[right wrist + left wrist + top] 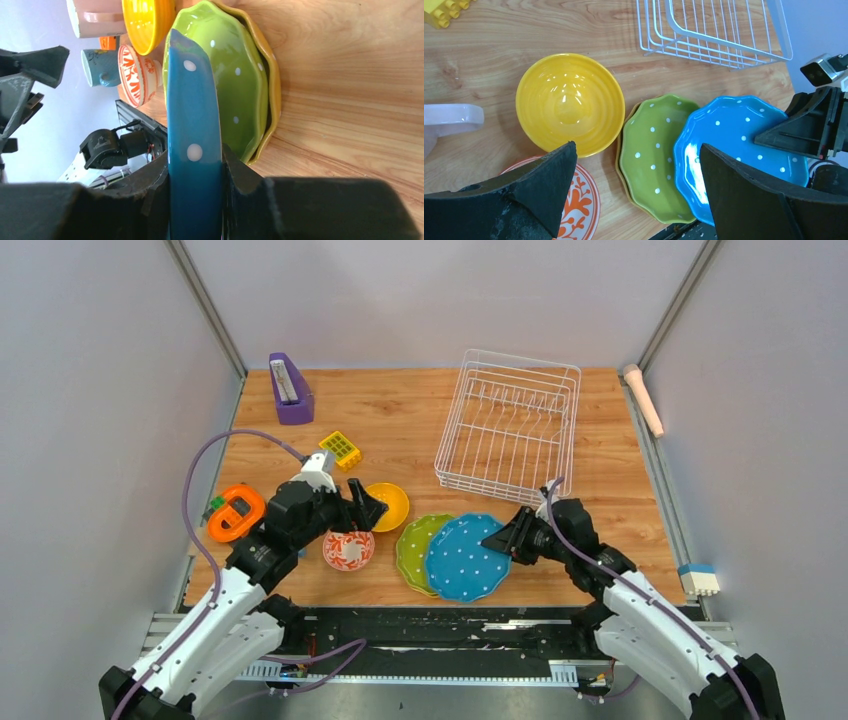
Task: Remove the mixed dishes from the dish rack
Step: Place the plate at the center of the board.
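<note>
Grips the blue dotted plate (462, 560) by its rim in the right tool (499, 538), green plate (413, 545) just beyond. Holds the left tool (371, 510) open, yellow bowl (570, 104) just ahead.

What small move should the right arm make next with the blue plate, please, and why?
Probably open the right gripper: it clamps the rim of the blue dotted plate, which seems to lie against the green plate, and the dish rack looks empty.

dish rack (522, 359) sitting back-right | blue plate (466, 558) overlapping green plate (412, 545) atop yellow plate (274, 85) | yellow bowl (390, 505), patterned bowl (348, 550) sitting left
</note>
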Robot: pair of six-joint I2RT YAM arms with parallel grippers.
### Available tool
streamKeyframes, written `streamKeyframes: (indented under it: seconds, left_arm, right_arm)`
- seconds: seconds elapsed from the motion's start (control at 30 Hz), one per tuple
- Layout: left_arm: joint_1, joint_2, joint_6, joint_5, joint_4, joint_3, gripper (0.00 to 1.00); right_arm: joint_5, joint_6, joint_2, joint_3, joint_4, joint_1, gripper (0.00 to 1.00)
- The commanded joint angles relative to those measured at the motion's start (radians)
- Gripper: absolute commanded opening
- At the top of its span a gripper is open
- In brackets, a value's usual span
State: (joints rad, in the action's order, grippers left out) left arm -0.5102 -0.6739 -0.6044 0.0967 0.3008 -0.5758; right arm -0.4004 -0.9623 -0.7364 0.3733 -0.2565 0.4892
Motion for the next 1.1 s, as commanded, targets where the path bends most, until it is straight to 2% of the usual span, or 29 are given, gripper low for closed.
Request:
streamKeyframes:
  seconds: [0.0, 0.2, 0.4, 0.6, 0.9, 1.07]
  left_arm:
    - [0.001, -0.008, -0.006, 0.015, -0.049, 0.001, 1.0]
    - [0.001, -0.004, -0.014, 0.028, -0.055, 0.009, 1.0]
    - [0.001, 0.005, 0.005, 0.056, -0.067, 0.005, 1.0]
    - [0.001, 0.031, 0.012, 0.132, -0.11, 0.029, 1.0]
    - [0.001, 0.087, 0.012, 0.192, -0.186, 0.057, 1.0]
    - [0.001, 0.094, 0.011, 0.226, -0.209, 0.062, 1.0]
  right_arm:
    - [0.113, -0.103, 0.007, 0.015, 0.14, 0.06, 0.03]
    - [0.243, -0.108, -0.094, 0.05, 0.14, 0.154, 0.07]
    - [0.328, -0.114, -0.184, 0.085, 0.124, 0.232, 0.26]
    - [0.381, -0.083, -0.188, 0.098, 0.092, 0.255, 0.48]
    - [0.376, -0.014, -0.223, 0.121, 0.067, 0.265, 0.69]
    - [0.351, 0.029, -0.245, 0.149, 0.063, 0.281, 0.75]
